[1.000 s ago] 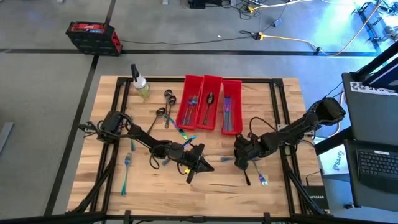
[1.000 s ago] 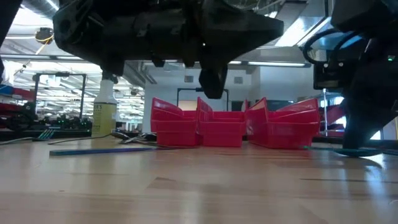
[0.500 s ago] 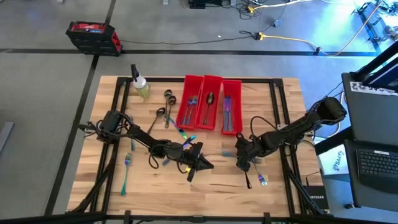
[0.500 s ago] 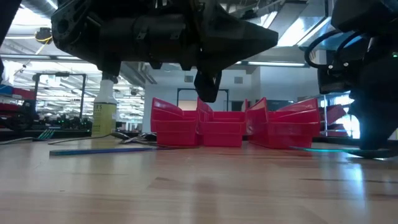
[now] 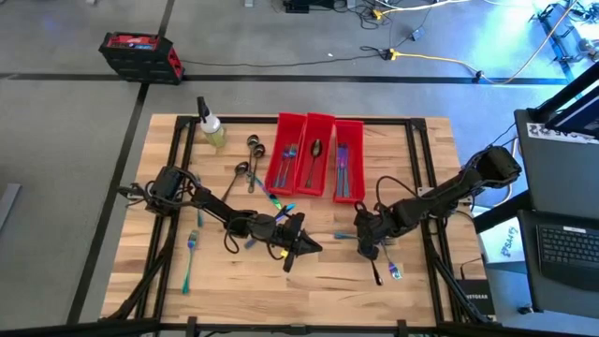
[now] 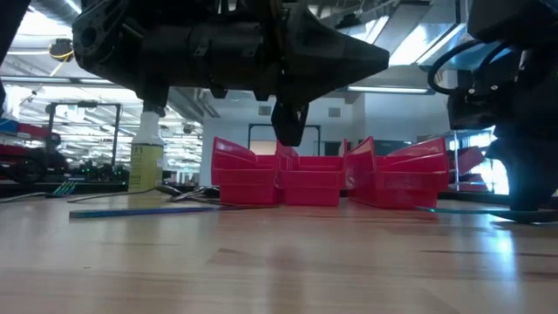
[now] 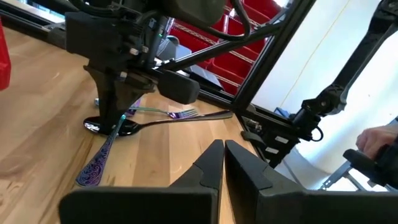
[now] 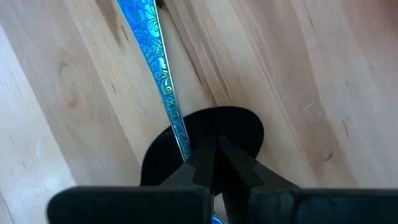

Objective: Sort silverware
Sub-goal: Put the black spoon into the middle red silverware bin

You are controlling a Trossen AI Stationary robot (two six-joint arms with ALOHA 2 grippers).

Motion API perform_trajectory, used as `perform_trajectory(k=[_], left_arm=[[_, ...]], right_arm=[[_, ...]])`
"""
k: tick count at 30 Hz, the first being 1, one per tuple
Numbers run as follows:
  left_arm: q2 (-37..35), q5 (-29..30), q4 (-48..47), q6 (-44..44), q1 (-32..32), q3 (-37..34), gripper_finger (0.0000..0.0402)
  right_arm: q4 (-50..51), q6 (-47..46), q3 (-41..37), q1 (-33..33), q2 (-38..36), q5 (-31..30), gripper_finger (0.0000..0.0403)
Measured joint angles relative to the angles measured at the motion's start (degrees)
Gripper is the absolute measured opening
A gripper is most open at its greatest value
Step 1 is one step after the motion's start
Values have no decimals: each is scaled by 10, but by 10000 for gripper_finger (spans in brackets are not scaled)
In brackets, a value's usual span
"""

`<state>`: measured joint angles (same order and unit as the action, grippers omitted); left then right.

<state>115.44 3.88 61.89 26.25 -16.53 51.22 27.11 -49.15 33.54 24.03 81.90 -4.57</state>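
My right gripper [image 5: 367, 245] points steeply down near the table's front right, shut and empty over a blue-purple patterned piece of silverware [image 8: 158, 68]. Right under it lies a dark spoon [image 7: 115, 126], with a fork [image 7: 180, 114] beside the spoon's handle. My left gripper [image 5: 314, 248] hangs level over the middle of the table's front, shut and holding nothing. Three red bins [image 5: 316, 161] at the far middle hold sorted pieces. More spoons [image 5: 253, 145] and forks [image 5: 192, 241] lie on the left half. The patterned piece [image 8: 179, 134] lies under my right gripper's two fingers [image 7: 119, 115], not between them. The fingers come from above, pointing down. The piece slants away below them, and its far end [image 7: 84, 179] is down on the wood, clear of the dark spoon's bowl [image 8: 242, 124].
A spray bottle [image 5: 211, 126] stands at the far left corner. Two more pieces [image 5: 384, 271] lie near the front right by my right gripper. Black frame rails [image 5: 426, 187] run along the table's sides. Bare wood [image 5: 328, 290] lies along the front.
My right gripper has tipped a little in place. The patterned piece has hardly moved: its teal end still shows beside the gripper toward the table's left. My left gripper has turned slightly in place.
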Motion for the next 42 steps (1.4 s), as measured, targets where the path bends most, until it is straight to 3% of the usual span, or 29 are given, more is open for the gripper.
perform_trajectory(k=[6, 13, 25, 36, 42], left_arm=[[0, 0, 0, 0, 0, 0, 0], [0, 0, 0, 0, 0, 0, 0], [0, 4, 0, -1, 0, 0, 0], [0, 4, 0, -1, 0, 1, 0], [0, 4, 0, -1, 0, 1, 0]], right_arm=[[5, 11, 0, 0, 0, -23, 0], [22, -48, 0, -17, 0, -34, 0], [10, -166, 21, -103, 2, -59, 0], [11, -32, 72, -117, 2, -60, 0], [10, 185, 102, -117, 1, -29, 1]])
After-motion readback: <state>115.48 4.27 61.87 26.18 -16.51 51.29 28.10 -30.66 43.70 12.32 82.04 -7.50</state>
